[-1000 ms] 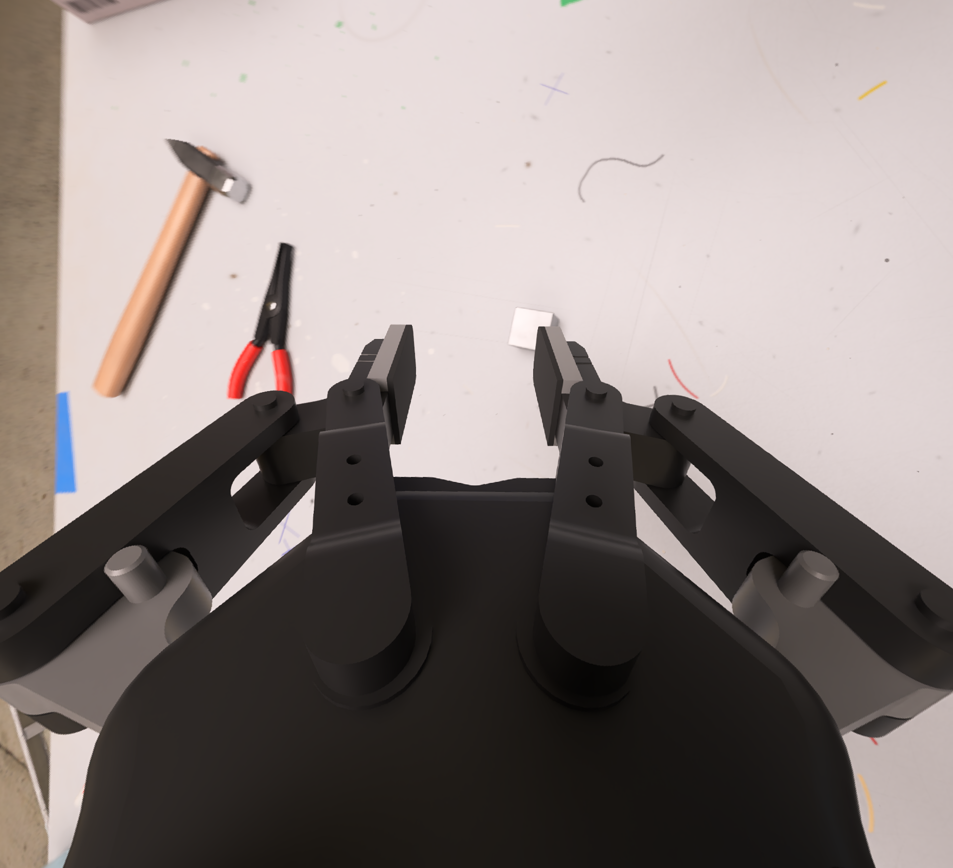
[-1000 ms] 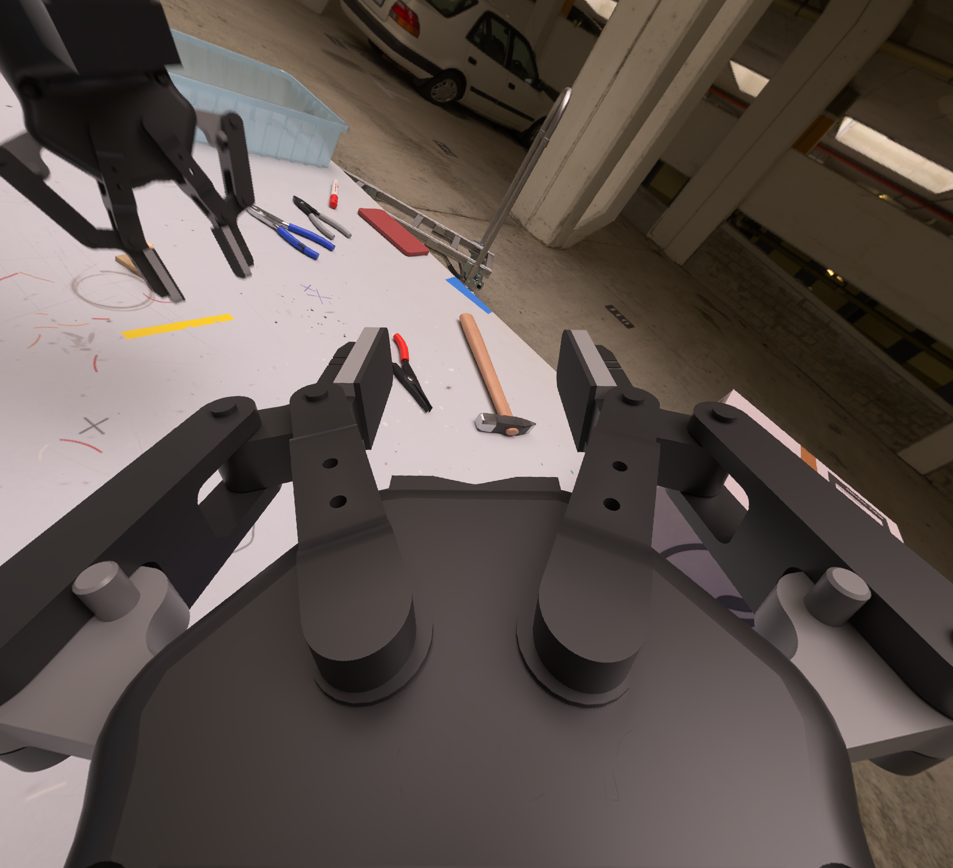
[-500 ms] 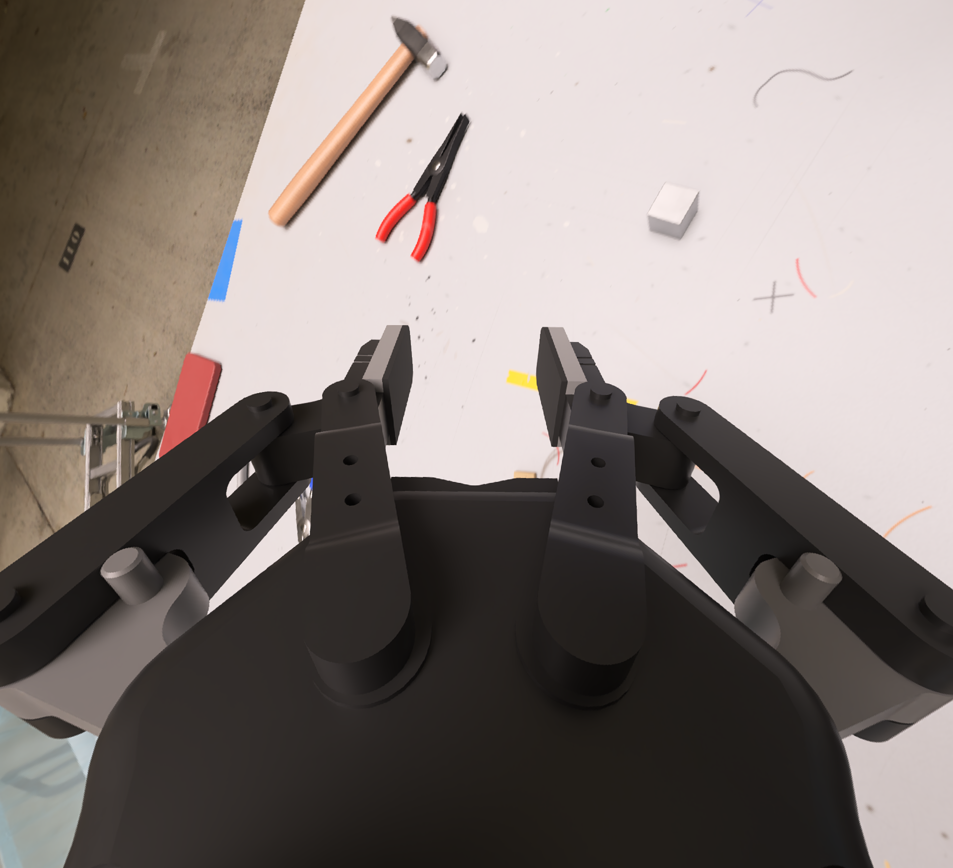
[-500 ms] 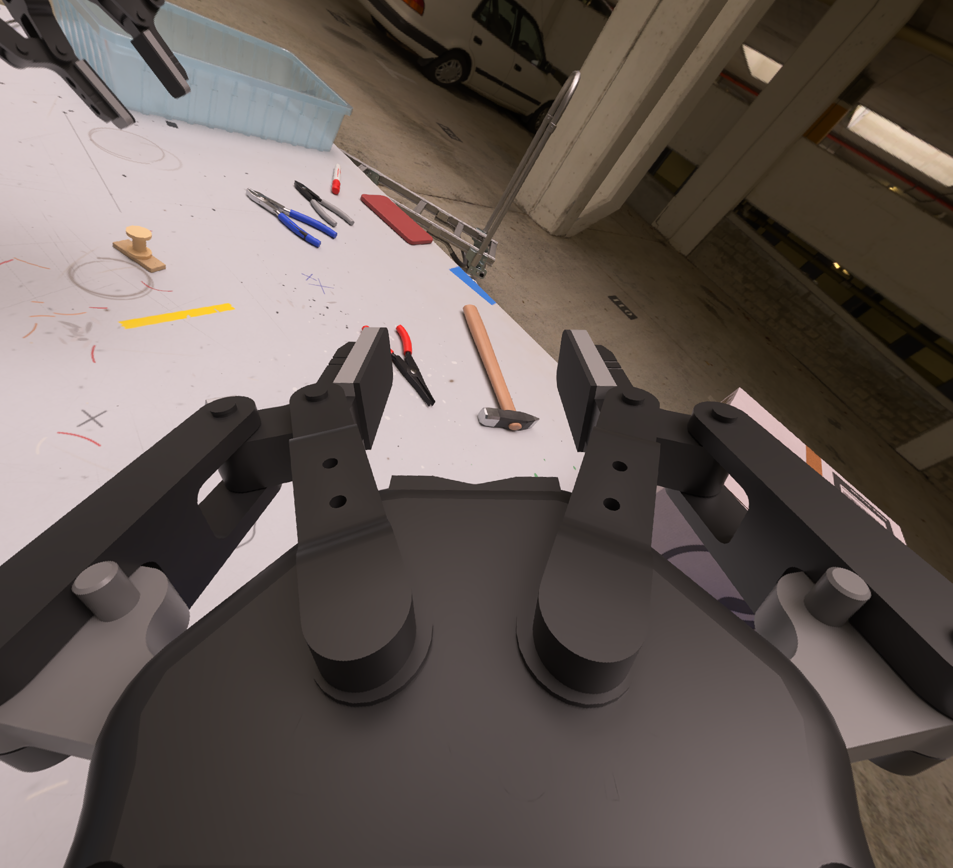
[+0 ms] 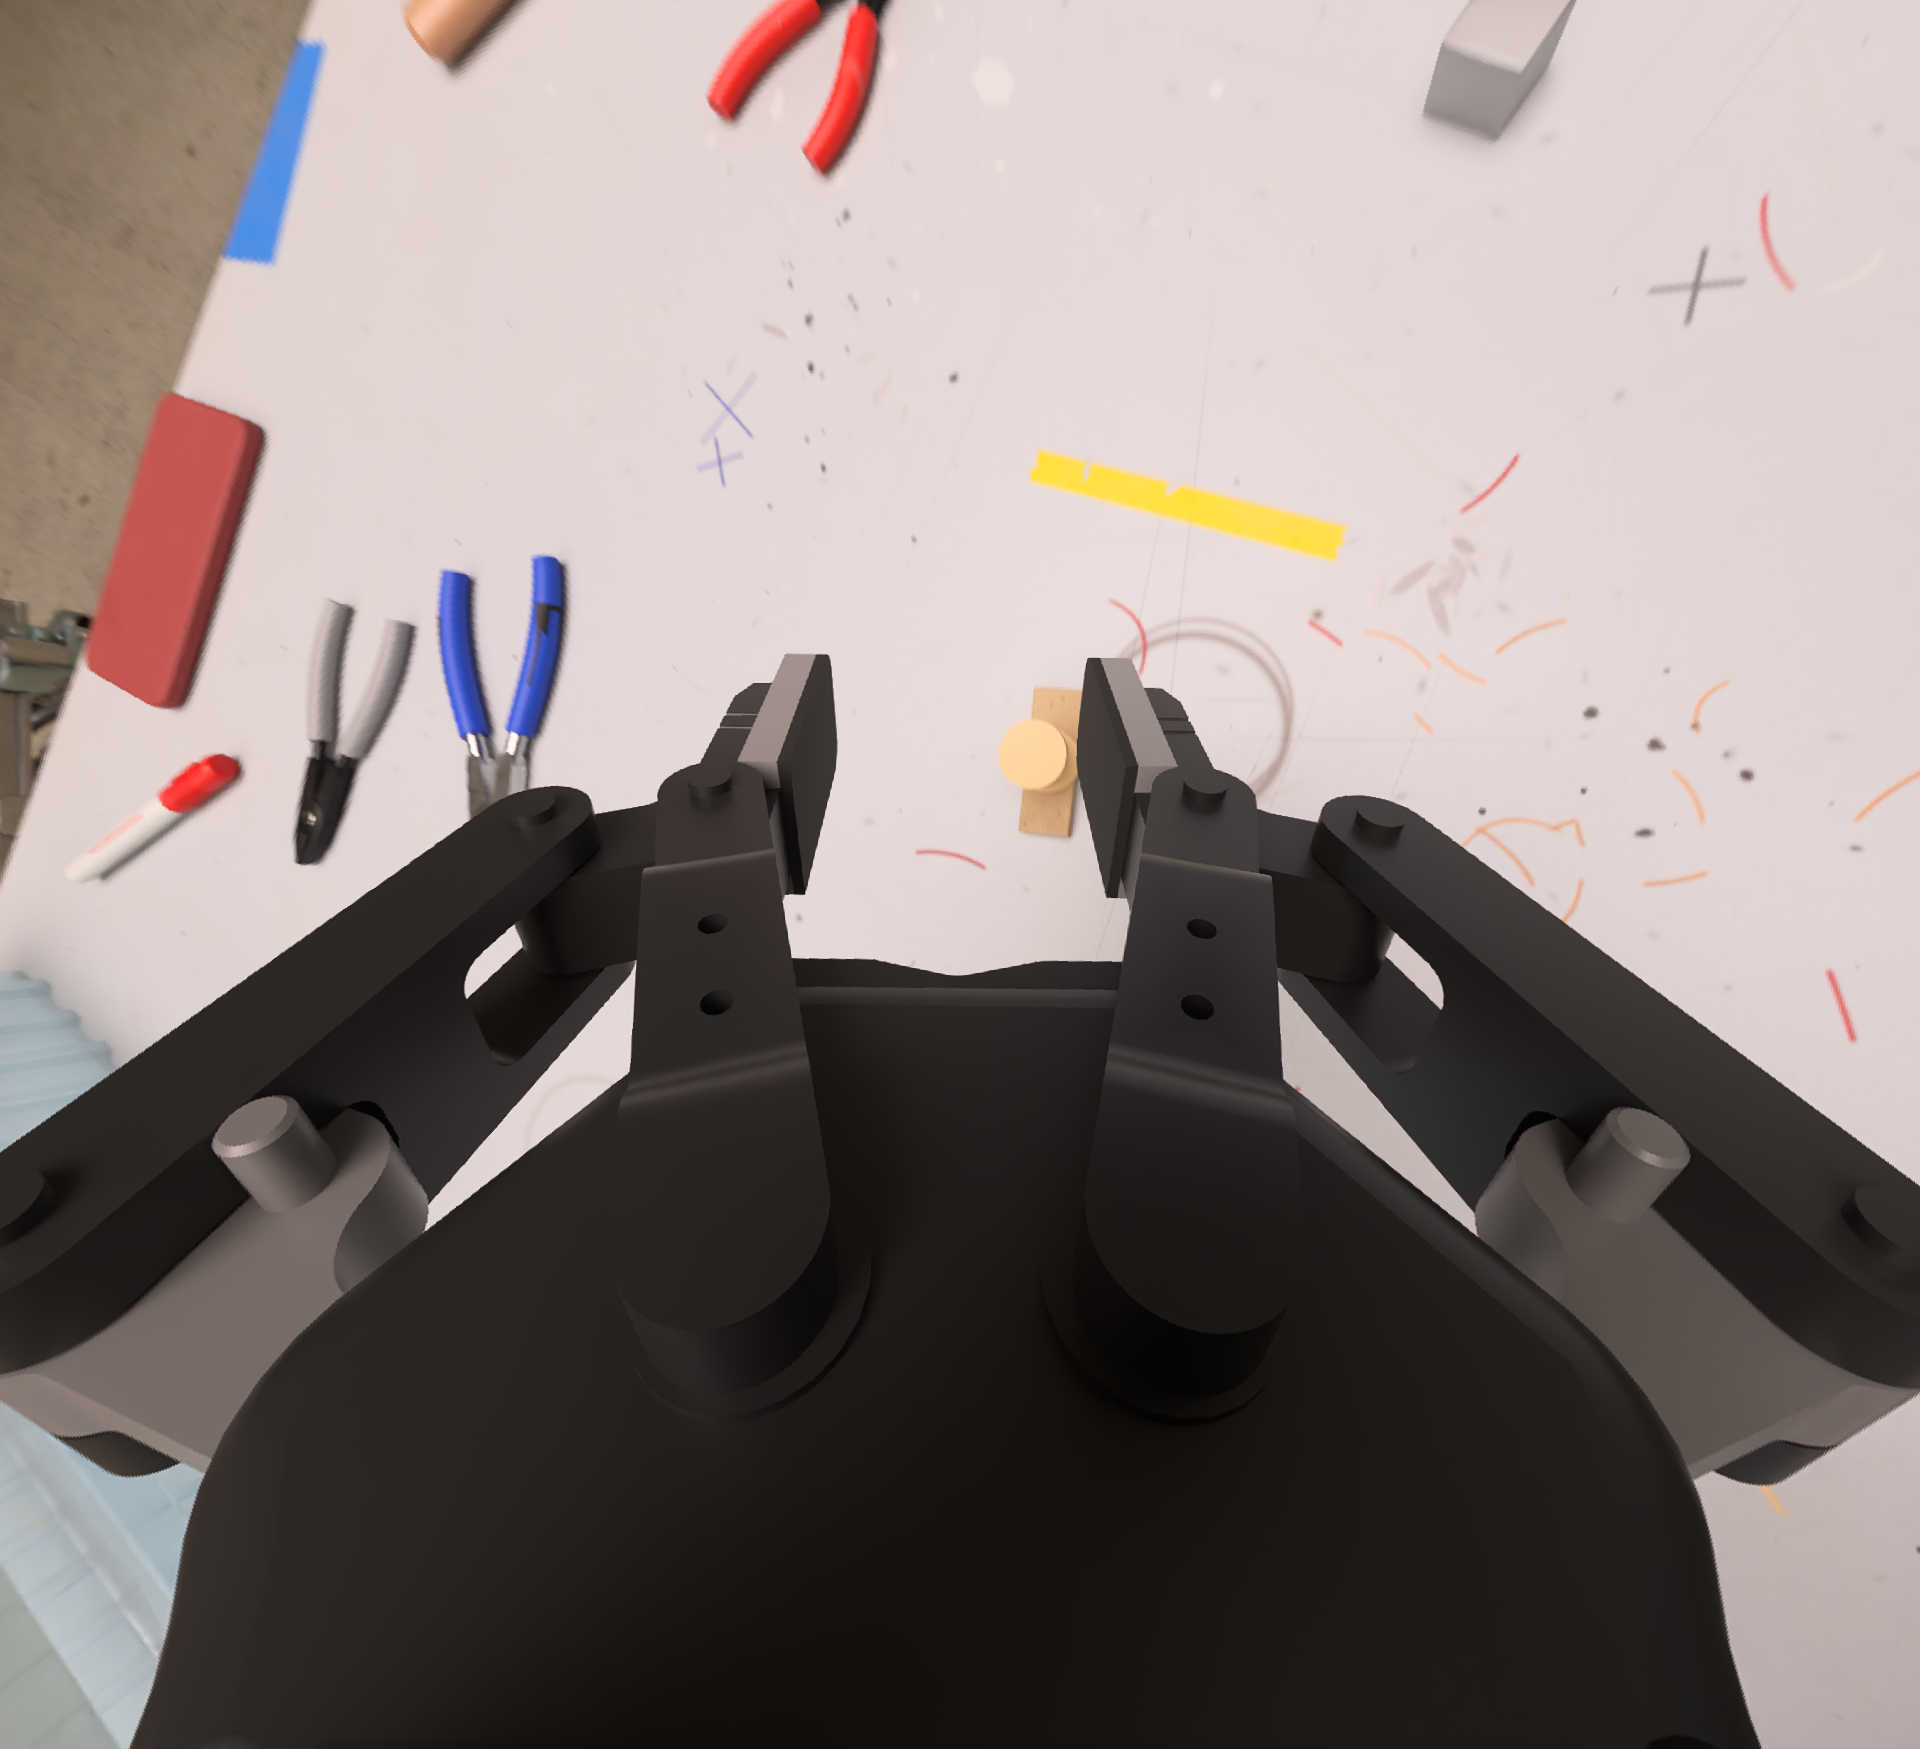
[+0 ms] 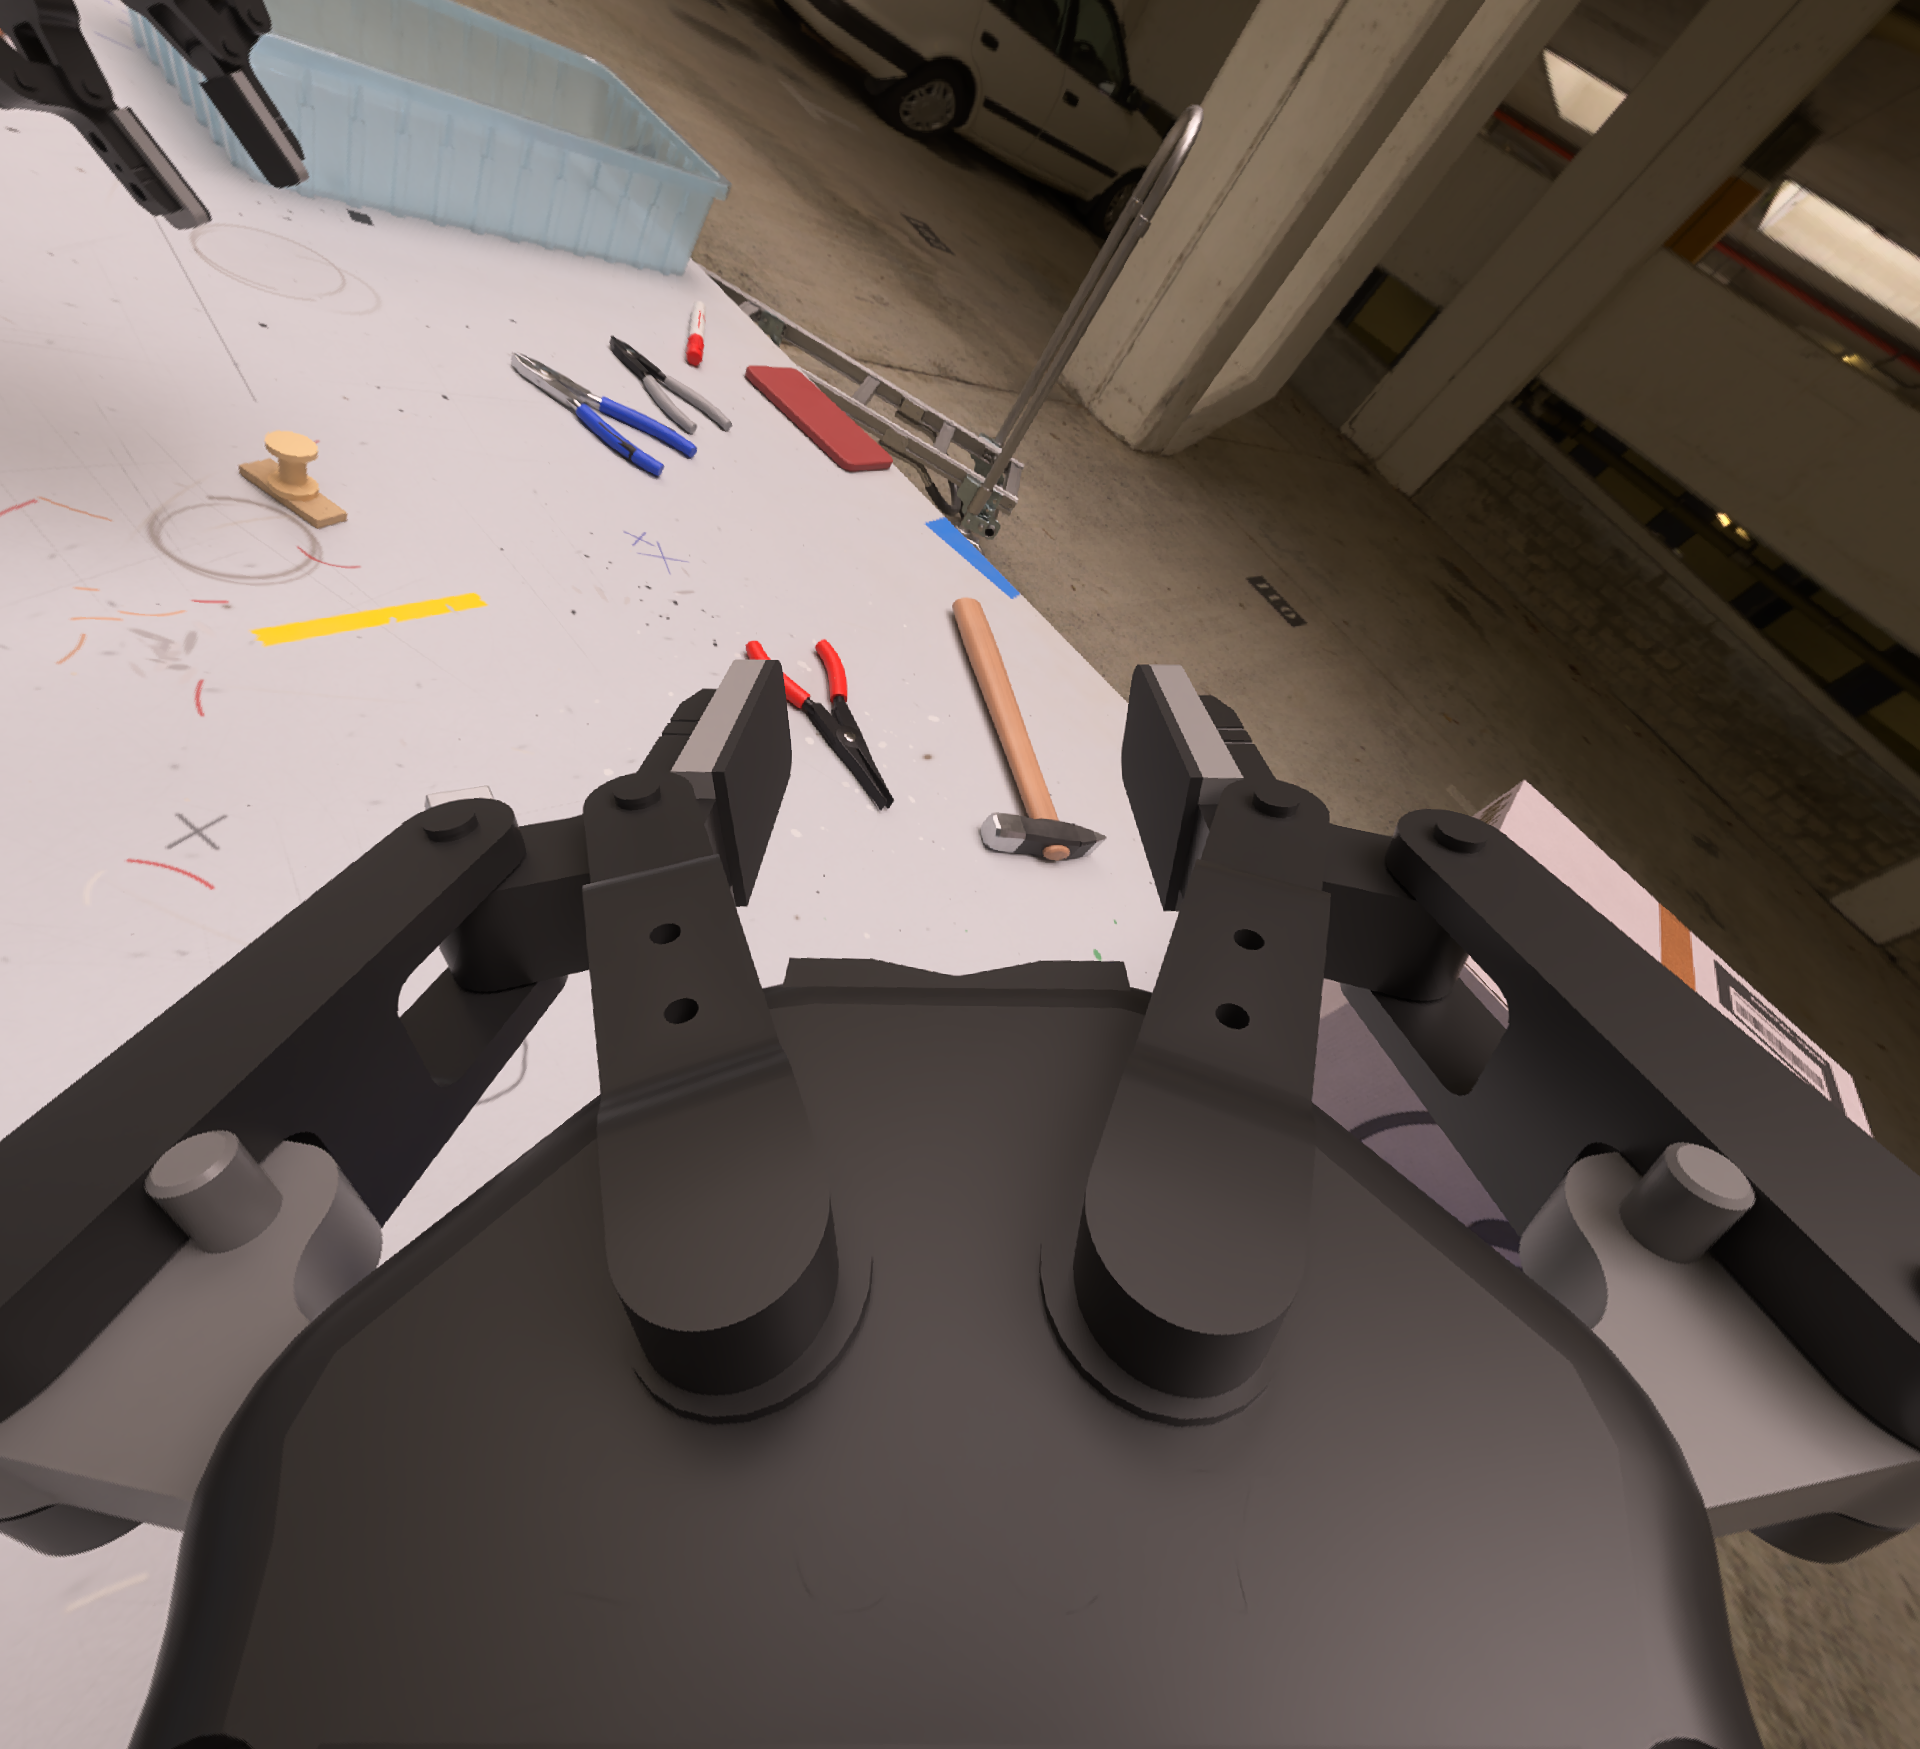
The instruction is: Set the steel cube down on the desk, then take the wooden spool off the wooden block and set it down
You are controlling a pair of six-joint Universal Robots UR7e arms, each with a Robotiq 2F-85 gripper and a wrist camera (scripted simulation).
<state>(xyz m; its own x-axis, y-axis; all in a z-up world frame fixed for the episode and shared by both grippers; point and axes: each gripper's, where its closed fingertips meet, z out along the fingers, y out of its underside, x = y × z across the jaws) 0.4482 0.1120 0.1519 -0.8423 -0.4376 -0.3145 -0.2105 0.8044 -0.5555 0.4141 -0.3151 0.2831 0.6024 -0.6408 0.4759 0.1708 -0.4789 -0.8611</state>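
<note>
Left tool [image 5: 954,769] was spread wide and empty, high over the surface [image 5: 1143,265], with the wooden spool [image 5: 1034,756] showing just inside its right finger [image 5: 1107,764] in the left wrist view, so the gap wasn't centred on it. Spool stood upright on the wooden block [image 5: 1045,816], a thin flat slab lying on the surface. Main risk, as I read it: descending from that offset would put the right finger on the spool's cap or on the block and knock the pair sideways instead of straddling the stem. Second risk: the block was light and low, so pads closing too deep could pinch both and lift the block with it. Steel cube [image 5: 1496,58] sat on the surface well away, so that step looked done and it was clear of the approach. Blue pliers [image 5: 504,660], grey cutters [image 5: 348,712] and marker [image 5: 156,816] lay off to the tool's left, near enough to catch on a wide swing. Right tool [image 6: 951,764] was also released and holding nothing, parked over the red pliers [image 6: 821,712] and hammer [image 6: 1013,733], far from the spool; no conflict unless it moved in.
</note>
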